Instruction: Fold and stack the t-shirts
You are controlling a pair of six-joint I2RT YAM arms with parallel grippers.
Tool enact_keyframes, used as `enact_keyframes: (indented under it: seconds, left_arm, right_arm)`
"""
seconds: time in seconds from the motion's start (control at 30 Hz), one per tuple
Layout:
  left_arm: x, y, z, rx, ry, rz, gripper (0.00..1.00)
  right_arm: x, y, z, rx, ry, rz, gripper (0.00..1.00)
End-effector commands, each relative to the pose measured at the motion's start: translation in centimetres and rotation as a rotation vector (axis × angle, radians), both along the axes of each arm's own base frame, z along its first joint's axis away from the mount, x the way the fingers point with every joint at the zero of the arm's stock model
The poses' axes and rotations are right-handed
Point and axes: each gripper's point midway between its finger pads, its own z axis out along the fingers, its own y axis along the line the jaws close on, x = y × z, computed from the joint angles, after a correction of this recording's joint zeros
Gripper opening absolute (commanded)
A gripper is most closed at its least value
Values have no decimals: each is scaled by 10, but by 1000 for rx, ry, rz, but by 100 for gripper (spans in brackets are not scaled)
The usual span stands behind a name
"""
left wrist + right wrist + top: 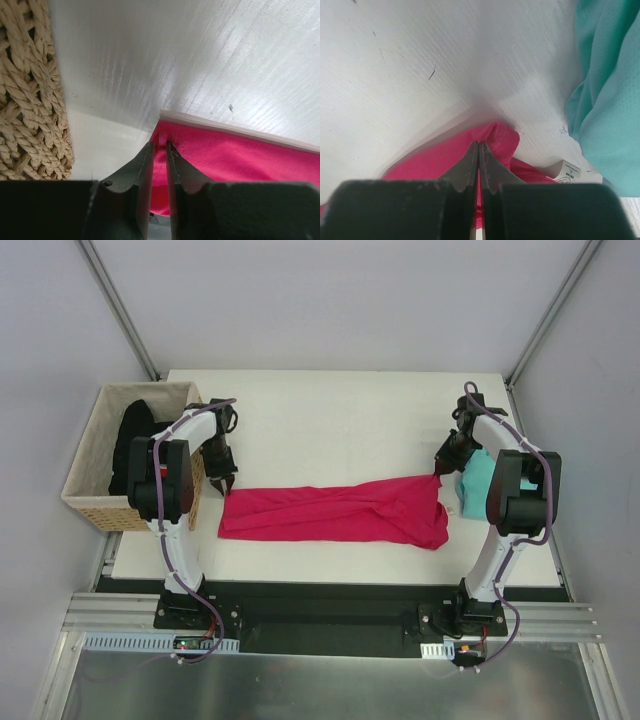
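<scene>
The pink t-shirt (340, 512) lies stretched lengthwise across the desk (340, 410) between both arms, the left gripper (222, 483) still slightly open at its end nearest the basket (90, 480) and the right gripper (440, 468) clamped on the opposite end, just beside the teal t-shirt (474, 485).

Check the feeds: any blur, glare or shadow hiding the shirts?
Top external: even light, sharp, no glare, pink t-shirt plain. Left wrist: woven basket crisp, table grain visible. Right wrist: teal t-shirt clear, white label print too soft to read.

The magenta t-shirt (340, 512) is matt cloth, the teal t-shirt (610, 90) fine mesh, the basket (30, 100) coarse wicker.
</scene>
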Motion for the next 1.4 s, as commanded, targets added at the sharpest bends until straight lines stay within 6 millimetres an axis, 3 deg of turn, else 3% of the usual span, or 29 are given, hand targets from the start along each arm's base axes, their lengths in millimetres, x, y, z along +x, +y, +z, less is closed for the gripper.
enact_keyframes:
  seconds: [0.0,0.23,0.57,1.37]
  left_arm:
    - [5,-2,3,-20,-1,0,17]
    - [7,-4,2,-34,-3,-5,27]
    - [17,-11,11,-75,-42,-4,28]
    - [8,-5,12,-45,-49,17,27]
  right_arm:
    - [9,-4,22,-4,-55,-25,1]
    - [10,-4,23,-5,-56,-29,1]
    - [11,-3,23,1,-55,-31,1]
    - [13,-1,22,15,-50,-30,1]
